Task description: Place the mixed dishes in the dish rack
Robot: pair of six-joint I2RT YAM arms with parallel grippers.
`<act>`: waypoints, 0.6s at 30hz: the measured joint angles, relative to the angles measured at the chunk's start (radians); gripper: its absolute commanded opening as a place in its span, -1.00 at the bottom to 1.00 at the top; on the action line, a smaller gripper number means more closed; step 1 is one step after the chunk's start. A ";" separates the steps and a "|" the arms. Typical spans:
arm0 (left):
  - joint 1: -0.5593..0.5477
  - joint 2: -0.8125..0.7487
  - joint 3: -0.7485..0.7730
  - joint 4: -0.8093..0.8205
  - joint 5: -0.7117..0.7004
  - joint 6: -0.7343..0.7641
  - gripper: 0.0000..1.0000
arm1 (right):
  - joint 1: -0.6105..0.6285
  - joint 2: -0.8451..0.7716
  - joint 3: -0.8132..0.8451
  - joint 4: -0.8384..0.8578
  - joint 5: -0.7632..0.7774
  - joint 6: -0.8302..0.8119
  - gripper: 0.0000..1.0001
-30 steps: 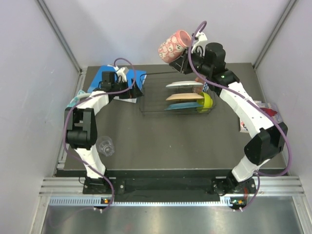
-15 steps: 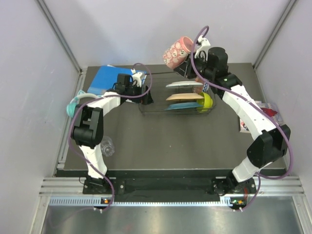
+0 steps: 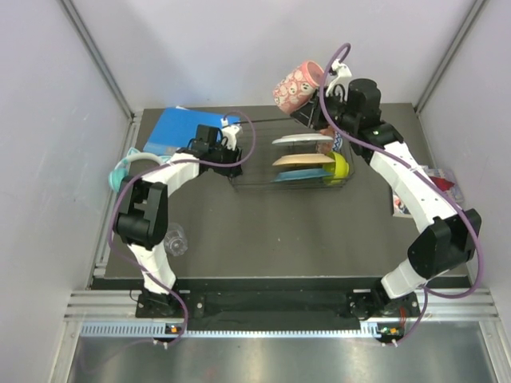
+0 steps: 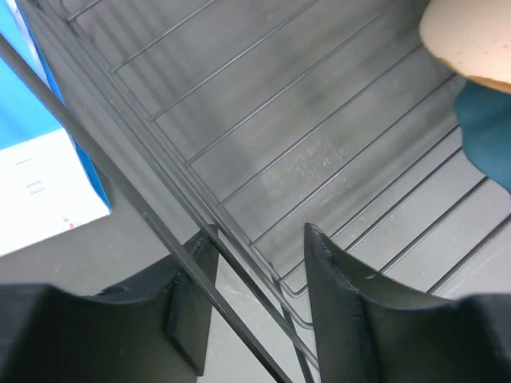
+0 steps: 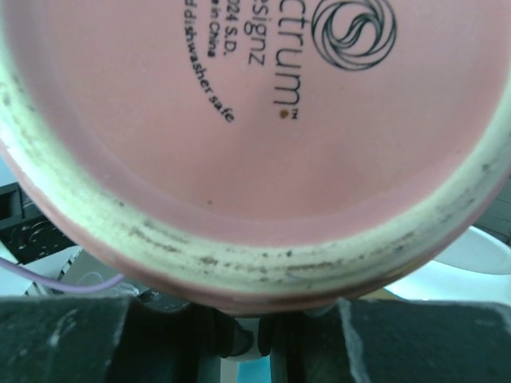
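The black wire dish rack [image 3: 250,172] holds a white plate [image 3: 302,140], a peach plate [image 3: 302,159] and a teal plate [image 3: 295,175] on edge, with a lime bowl [image 3: 341,166] at its right end. My left gripper [image 3: 234,157] sits at the rack's left rim. In the left wrist view its jaws [image 4: 259,233] straddle the rim wire [image 4: 239,263], apart from it on both sides. High over the rack's back edge, my right gripper [image 3: 313,110] is shut on the pink patterned mug [image 3: 297,84], whose pink base [image 5: 255,120] fills the right wrist view. A clear glass [image 3: 174,239] lies near the left arm.
A blue book [image 3: 177,130] lies left of the rack, and teal headphones [image 3: 124,170] sit at the table's left edge. A red-and-clear item [image 3: 441,182] rests at the right edge. Grey walls close in the table on three sides.
My left gripper has travelled right from the blue book to the rack's left rim, and its jaws have narrowed. The right gripper has carried the mug slightly to the right.
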 measured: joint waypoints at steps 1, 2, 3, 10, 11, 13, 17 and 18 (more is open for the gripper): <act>-0.009 -0.007 -0.003 -0.010 -0.024 -0.002 -0.21 | 0.000 0.000 -0.005 0.000 -0.001 0.000 -1.00; -0.018 -0.015 -0.008 -0.016 -0.051 -0.008 -0.21 | 0.000 0.000 -0.007 -0.001 -0.002 0.000 -1.00; -0.024 -0.024 -0.016 -0.018 -0.072 -0.013 -0.20 | 0.000 0.000 -0.012 0.000 -0.002 0.000 -1.00; -0.070 -0.122 -0.109 -0.082 -0.093 -0.017 -0.24 | 0.000 -0.007 -0.039 0.000 -0.005 0.000 -1.00; -0.077 -0.131 -0.117 -0.089 -0.093 -0.018 -0.22 | 0.000 -0.010 -0.045 0.000 -0.005 0.000 -1.00; -0.093 -0.148 -0.133 -0.102 -0.092 -0.024 -0.03 | 0.000 -0.014 -0.055 0.000 -0.005 0.000 -1.00; -0.129 -0.196 -0.170 -0.146 -0.057 -0.034 0.36 | 0.000 -0.033 -0.084 -0.002 -0.004 -0.003 -1.00; -0.137 -0.207 -0.175 -0.165 -0.042 -0.040 0.41 | 0.000 -0.037 -0.090 -0.004 -0.004 -0.004 -1.00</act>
